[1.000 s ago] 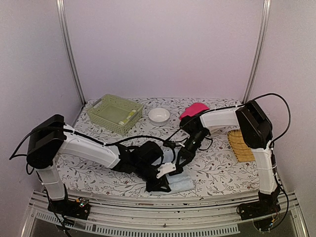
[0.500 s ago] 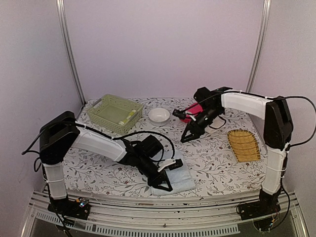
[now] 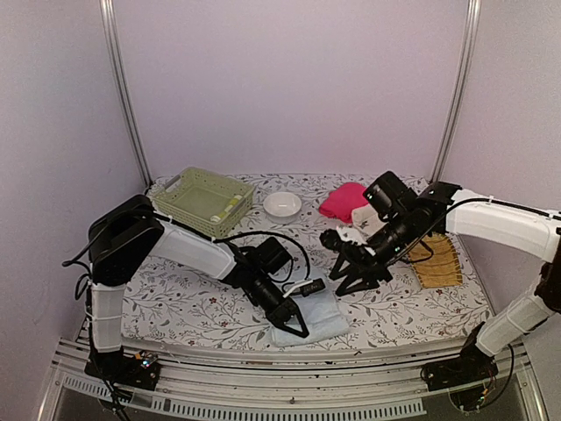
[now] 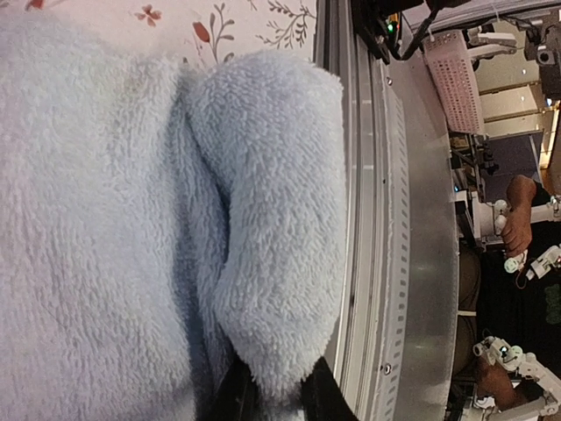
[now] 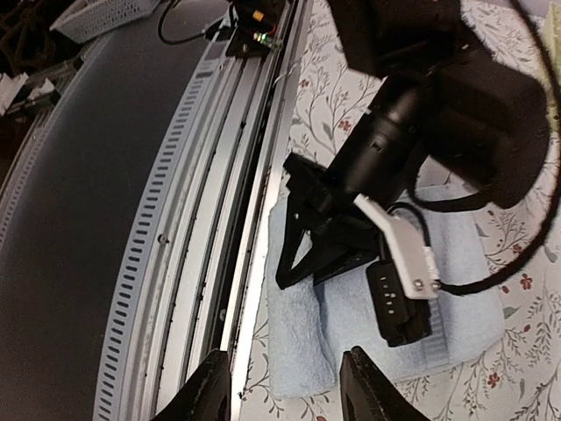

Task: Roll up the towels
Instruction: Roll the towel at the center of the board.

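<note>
**A:** Where is the towel you're working on?
**B:** The pale blue towel (image 3: 323, 317) lies at the table's near edge. Your left gripper (image 3: 294, 324) has narrow fingers (image 4: 235, 396) pinching one fold, and the metal rail (image 4: 394, 219) runs just beside it.
**A:** And your right gripper (image 5: 285, 390)?
**B:** Its fingers are apart and empty. The left wrist and its black cable (image 5: 456, 285) lie over the towel ahead of it. Behind it sit the pink towel (image 3: 344, 200) and the cream-white towel (image 3: 361, 217). The yellow tray (image 3: 438, 263) is near its right. The white bowl (image 3: 282, 204) and green basket (image 3: 204, 202) are well apart on its left.
</note>
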`<state>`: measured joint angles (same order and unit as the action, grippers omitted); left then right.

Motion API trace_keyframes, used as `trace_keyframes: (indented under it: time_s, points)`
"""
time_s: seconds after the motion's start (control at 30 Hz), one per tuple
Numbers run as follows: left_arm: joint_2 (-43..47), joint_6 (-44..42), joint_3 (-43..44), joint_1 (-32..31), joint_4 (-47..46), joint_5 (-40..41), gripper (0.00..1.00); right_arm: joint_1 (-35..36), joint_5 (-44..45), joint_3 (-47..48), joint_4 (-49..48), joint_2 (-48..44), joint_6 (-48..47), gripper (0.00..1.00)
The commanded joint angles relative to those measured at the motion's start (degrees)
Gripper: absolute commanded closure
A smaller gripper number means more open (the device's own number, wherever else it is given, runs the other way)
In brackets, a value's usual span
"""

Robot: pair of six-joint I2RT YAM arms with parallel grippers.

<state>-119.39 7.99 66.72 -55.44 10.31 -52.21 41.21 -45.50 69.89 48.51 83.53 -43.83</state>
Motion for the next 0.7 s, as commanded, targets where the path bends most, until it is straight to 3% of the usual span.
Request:
trace_keyframes:
  time_s: [0.0, 0.37, 0.67]
  points:
    - [-2.9, 1.8, -0.8, 0.7, 4.0, 3.1, 0.93, 6.4, 12.1, -8.6, -9.5, 1.6, -1.8, 0.54]
    - [-3.6, 2.3, -1.4, 1.3, 3.8, 4.6, 0.89, 18.2, 20.7, -14.8, -21.0, 10.3, -1.8, 0.49]
    - [-2.9, 1.3, -2.2, 1.6, 3.2, 4.6, 0.86, 19.9, 28.2, -16.2, -25.6, 16.0, -0.1, 0.56]
